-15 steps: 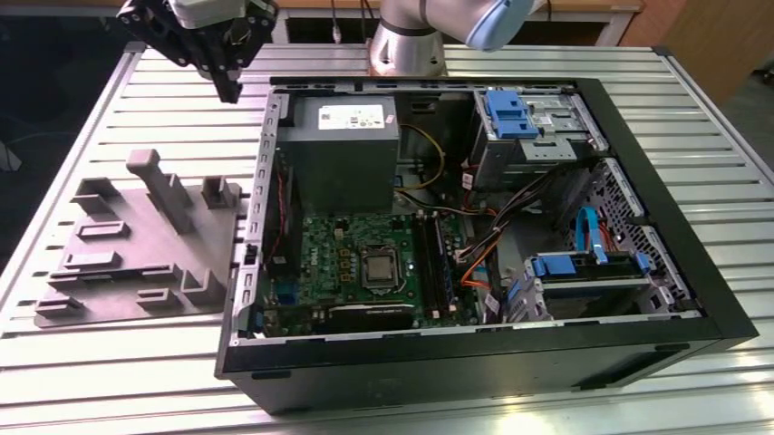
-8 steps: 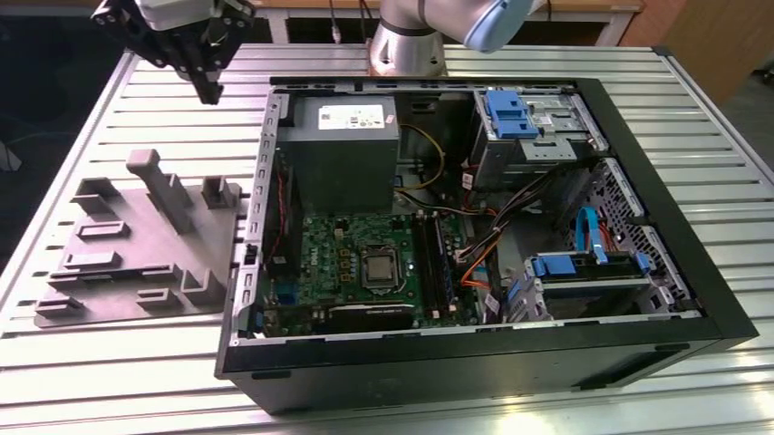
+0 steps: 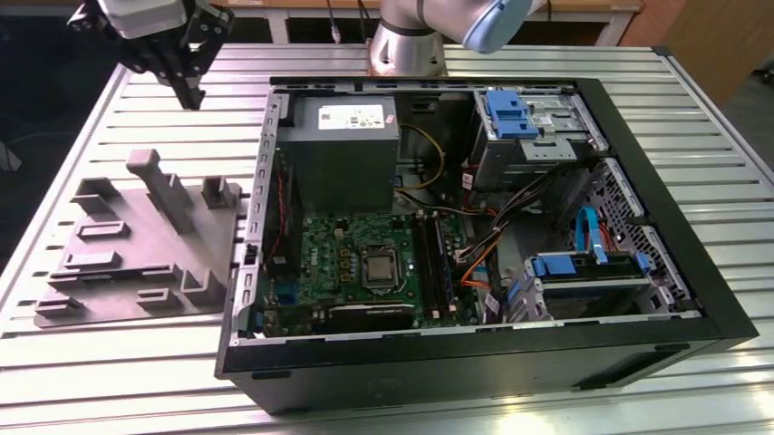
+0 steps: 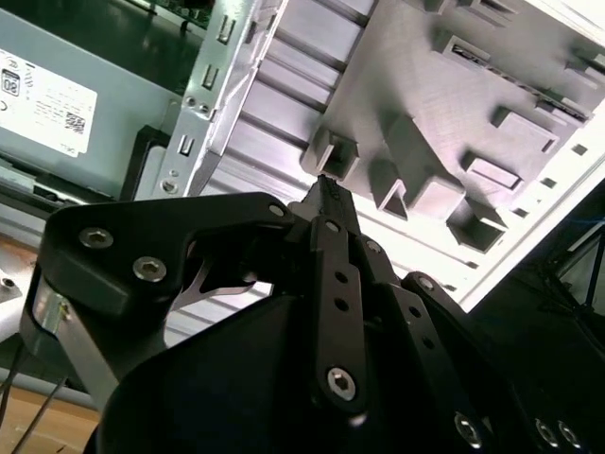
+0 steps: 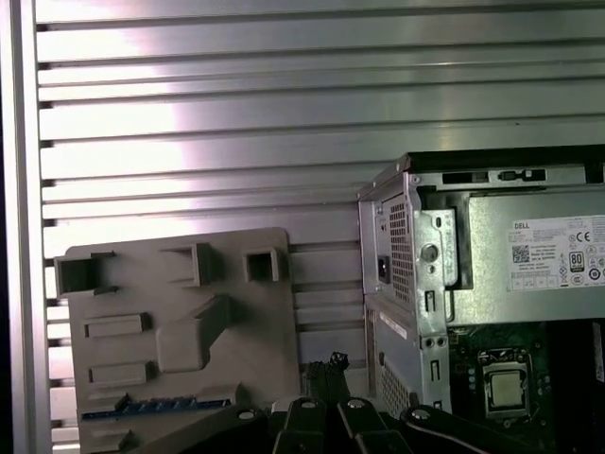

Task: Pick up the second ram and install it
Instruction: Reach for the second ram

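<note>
**Second ram sits in the fixture; my fingers are pressed together on nothing**

My gripper hangs with its two dark fingers brought tip to tip, and nothing is held between them. In the second wrist view the fingertips meet in a narrow point. In the first wrist view they show the same closed pair, just beside the case's corner.

In the exterior view I hover above the slatted metal table, over the far end of the grey moulded fixture and clear of its upright posts. The memory stick stands on its long edge in a long slot across that fixture. Its blue-green board shows as a thin strip in the first wrist view. I cannot make it out in the exterior view.

On the exterior view's right of the fixture, close alongside it, the open computer case lies on its side. The grey power supply fills the corner of the case nearest to me. Past it sits the green motherboard with the bare processor in its socket. The long memory slots run just beside the processor. Farther across the case are two blue drive brackets, and bundled cables run between them.
</note>
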`<action>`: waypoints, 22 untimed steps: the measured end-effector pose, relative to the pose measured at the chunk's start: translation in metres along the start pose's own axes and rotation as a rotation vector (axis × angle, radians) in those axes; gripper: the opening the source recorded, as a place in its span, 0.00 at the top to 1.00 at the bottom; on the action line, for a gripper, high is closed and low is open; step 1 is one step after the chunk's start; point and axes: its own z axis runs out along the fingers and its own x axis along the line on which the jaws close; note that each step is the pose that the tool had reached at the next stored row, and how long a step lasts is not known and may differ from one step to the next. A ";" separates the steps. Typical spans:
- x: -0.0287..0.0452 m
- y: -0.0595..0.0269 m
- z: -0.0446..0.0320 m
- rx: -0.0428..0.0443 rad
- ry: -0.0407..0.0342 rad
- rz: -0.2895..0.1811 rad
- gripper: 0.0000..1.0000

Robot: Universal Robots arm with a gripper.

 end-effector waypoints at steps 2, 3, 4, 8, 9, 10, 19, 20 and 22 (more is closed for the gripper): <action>0.0040 -0.0020 0.0010 0.0000 0.0000 0.000 0.90; 0.0056 -0.0031 0.0015 0.0001 0.0001 0.000 0.90; 0.0071 -0.0044 0.0020 0.0001 0.0002 0.000 0.90; 0.0128 -0.0102 0.0043 0.0000 0.0000 0.000 0.90; 0.0139 -0.0120 0.0048 -0.0001 0.0001 0.000 0.90; 0.0151 -0.0138 0.0052 0.0001 0.0001 0.000 0.90; 0.0264 -0.0326 0.0098 0.0000 0.0000 0.000 0.90; 0.0277 -0.0347 0.0103 0.0000 0.0001 0.000 0.90; 0.0305 -0.0391 0.0114 0.0000 0.0001 0.000 0.90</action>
